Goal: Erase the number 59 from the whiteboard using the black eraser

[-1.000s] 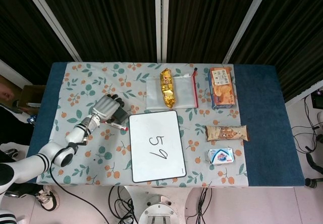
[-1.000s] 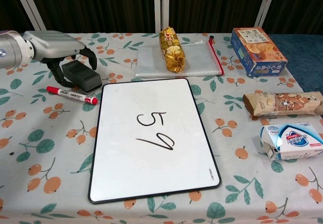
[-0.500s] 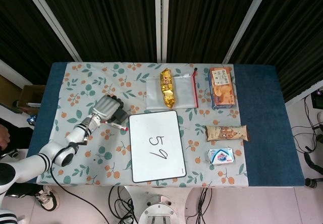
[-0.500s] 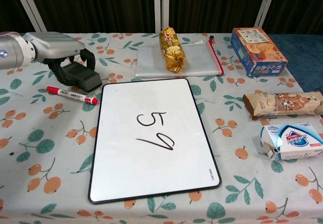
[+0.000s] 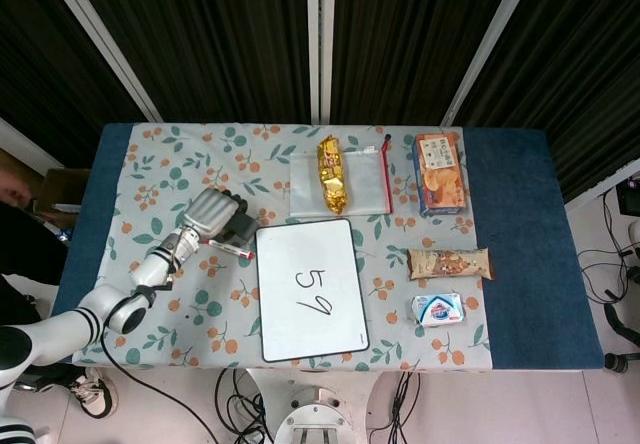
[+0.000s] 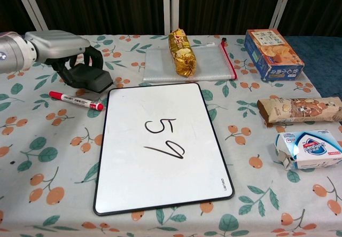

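Observation:
A whiteboard (image 6: 160, 146) (image 5: 310, 289) lies flat in the middle of the table with "59" (image 6: 163, 138) written on it in black. The black eraser (image 6: 88, 78) (image 5: 240, 228) sits just off the board's far-left corner. My left hand (image 6: 59, 47) (image 5: 212, 214) grips it from above, fingers curled around it, and it looks slightly lifted and tilted off the cloth. The right hand appears in neither view.
A red marker (image 6: 76, 100) lies on the cloth just left of the board, below the eraser. Behind the board are a clear zip pouch (image 6: 189, 63) and a gold snack bag (image 6: 181, 52). A cracker box (image 6: 272, 47), a snack bar (image 6: 299, 109) and a blue packet (image 6: 310, 147) sit to the right.
My left hand has closed around the eraser and raised it a little, shifting it slightly right toward the board. Nothing else moved.

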Robot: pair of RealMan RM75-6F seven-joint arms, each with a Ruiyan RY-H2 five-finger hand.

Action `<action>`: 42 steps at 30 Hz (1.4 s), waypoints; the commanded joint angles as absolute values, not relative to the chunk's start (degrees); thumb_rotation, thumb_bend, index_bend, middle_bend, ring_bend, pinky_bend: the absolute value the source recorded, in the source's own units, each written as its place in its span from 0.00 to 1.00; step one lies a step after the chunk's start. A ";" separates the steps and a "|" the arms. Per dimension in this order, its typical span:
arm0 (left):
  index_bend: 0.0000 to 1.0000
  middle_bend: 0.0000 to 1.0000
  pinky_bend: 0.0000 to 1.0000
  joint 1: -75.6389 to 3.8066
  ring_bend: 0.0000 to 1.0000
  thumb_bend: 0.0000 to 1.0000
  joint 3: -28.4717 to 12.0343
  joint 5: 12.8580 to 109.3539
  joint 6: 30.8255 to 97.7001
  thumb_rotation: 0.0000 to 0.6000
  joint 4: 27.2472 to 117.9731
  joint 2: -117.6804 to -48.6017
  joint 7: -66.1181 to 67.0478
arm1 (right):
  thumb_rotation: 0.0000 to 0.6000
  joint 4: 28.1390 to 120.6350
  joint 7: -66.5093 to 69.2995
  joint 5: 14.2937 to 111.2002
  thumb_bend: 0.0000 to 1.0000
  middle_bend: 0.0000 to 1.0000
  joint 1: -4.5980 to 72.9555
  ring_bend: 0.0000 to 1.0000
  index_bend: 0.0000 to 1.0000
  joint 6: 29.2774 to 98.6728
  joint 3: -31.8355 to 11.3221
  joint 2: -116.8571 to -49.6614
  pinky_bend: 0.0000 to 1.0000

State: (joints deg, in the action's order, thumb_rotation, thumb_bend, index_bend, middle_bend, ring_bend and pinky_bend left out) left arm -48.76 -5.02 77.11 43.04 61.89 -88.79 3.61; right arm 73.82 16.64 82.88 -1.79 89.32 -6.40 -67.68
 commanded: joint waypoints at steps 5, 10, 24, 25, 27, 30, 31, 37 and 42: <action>0.55 0.44 0.48 -48.24 0.36 0.35 -5.74 78.85 47.32 1.00 68.89 -84.93 5.82 | 1.00 73.49 17.07 82.84 0.21 0.00 -1.80 0.00 0.00 89.23 -6.41 -67.87 0.00; 0.55 0.44 0.48 -47.00 0.36 0.34 -5.09 79.54 50.52 1.00 78.47 -80.77 12.57 | 1.00 73.00 17.60 82.91 0.21 0.00 -1.68 0.00 0.00 89.04 -6.39 -68.07 0.00; 0.55 0.44 0.46 -40.31 0.36 0.33 2.54 83.01 58.48 1.00 100.10 -81.54 37.05 | 1.00 71.03 19.57 82.97 0.21 0.00 -1.61 0.00 0.00 88.93 -6.39 -68.81 0.00; 0.55 0.44 0.46 -39.95 0.36 0.33 2.91 83.03 58.71 1.00 100.27 -82.28 38.09 | 1.00 70.92 19.78 82.89 0.21 0.00 -1.68 0.00 0.00 89.01 -6.45 -68.79 0.00; 0.55 0.44 0.46 -39.33 0.36 0.33 3.64 83.45 59.03 1.00 100.60 -83.79 39.57 | 1.00 70.70 20.24 82.75 0.21 0.00 -1.79 0.00 0.00 89.17 -6.57 -68.74 0.00; 0.55 0.44 0.46 -39.21 0.36 0.34 4.76 86.29 59.09 1.00 100.09 -85.54 39.81 | 1.00 70.61 20.72 82.51 0.21 0.00 -1.93 0.00 0.00 89.19 -6.70 -68.56 0.00; 0.55 0.44 0.46 -39.20 0.36 0.34 5.05 87.12 59.07 1.00 99.74 -86.03 39.80 | 1.00 70.65 20.80 82.41 0.21 0.00 -2.02 0.00 0.00 89.32 -6.78 -68.48 0.00; 0.55 0.45 0.46 -39.23 0.36 0.34 5.59 89.46 58.15 1.00 95.86 -89.29 39.38 | 1.00 71.53 20.20 82.02 0.22 0.00 -2.63 0.00 0.00 90.15 -7.06 -67.63 0.00; 0.56 0.45 0.46 -38.60 0.37 0.34 5.13 90.61 59.17 1.00 92.82 -91.31 39.32 | 1.00 71.97 19.48 81.84 0.21 0.00 -2.35 0.00 0.00 89.55 -7.12 -67.84 0.00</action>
